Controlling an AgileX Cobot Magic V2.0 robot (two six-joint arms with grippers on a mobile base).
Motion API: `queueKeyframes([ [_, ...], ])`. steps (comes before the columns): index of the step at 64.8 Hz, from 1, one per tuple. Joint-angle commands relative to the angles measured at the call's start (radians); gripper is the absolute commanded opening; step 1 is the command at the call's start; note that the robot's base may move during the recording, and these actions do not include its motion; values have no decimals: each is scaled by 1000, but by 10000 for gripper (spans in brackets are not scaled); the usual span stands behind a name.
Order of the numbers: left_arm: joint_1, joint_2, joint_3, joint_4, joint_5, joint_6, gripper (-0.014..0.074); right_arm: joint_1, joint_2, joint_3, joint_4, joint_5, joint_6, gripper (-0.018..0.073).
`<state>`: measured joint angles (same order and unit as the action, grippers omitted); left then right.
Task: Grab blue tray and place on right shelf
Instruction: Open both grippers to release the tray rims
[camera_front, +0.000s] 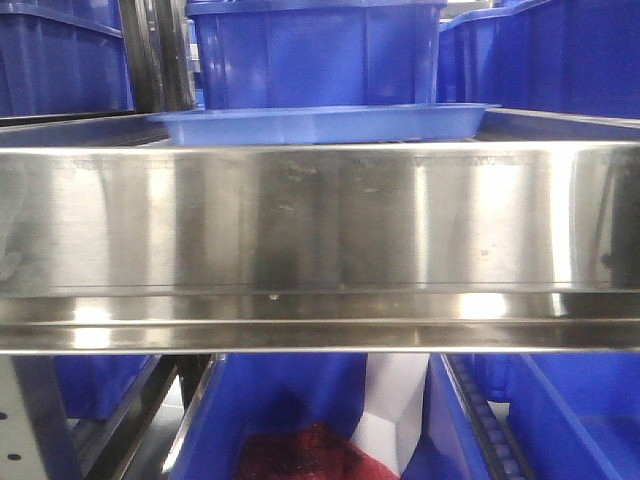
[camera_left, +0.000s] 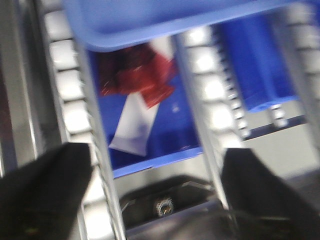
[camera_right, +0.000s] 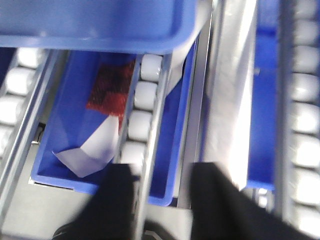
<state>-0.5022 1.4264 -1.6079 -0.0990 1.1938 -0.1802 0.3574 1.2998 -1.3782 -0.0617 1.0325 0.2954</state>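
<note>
The light blue tray (camera_front: 320, 124) lies flat on the steel shelf (camera_front: 320, 235), just behind its broad shiny front rail. Its near rim shows at the top of the left wrist view (camera_left: 150, 20) and of the right wrist view (camera_right: 95, 22). My left gripper (camera_left: 155, 175) is open and empty, its black fingers (camera_left: 45, 190) wide apart over the roller tracks, a little short of the tray. My right gripper (camera_right: 162, 185) is open and empty, below the tray's rim. Neither gripper shows in the front view.
Deep dark blue bins (camera_front: 315, 50) stand behind the tray. On the level below, a blue bin (camera_right: 100, 125) holds red packets (camera_right: 112, 90) and white paper. White rollers (camera_left: 67, 85) run in steel tracks (camera_right: 230, 95) under both grippers.
</note>
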Motion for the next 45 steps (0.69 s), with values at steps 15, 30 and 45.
queueKeyframes([
  [15, -33, -449, 394, 2, -313, 9, -48, 1, -422, 359, -34, -264, -48, 56],
  [30, -33, -789, 803, 28, -575, 10, -48, 1, -714, 693, -80, -485, -88, 56],
  [45, -33, -1062, 1077, 65, -725, 12, -48, 1, -992, 942, -112, -639, -89, 56],
])
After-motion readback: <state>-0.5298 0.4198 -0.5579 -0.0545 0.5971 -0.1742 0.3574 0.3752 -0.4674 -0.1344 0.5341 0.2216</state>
